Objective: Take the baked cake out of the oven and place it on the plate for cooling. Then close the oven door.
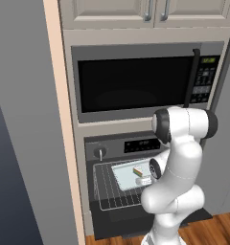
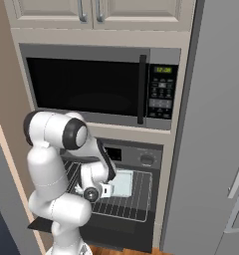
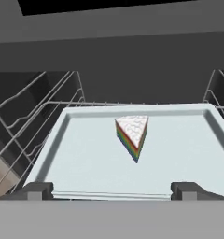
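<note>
The microwave [image 1: 136, 81] display read 12-something; its last digits were too small to make out. The oven [image 1: 117, 186] stood open below it. A wedge of cake [image 3: 132, 135] lay on a pale tray [image 3: 86, 158] on the wire rack [image 1: 107, 191], its tip pointing toward the camera. The hand [image 3: 114, 190] was open, fingers spread at the tray's near edge.
</note>
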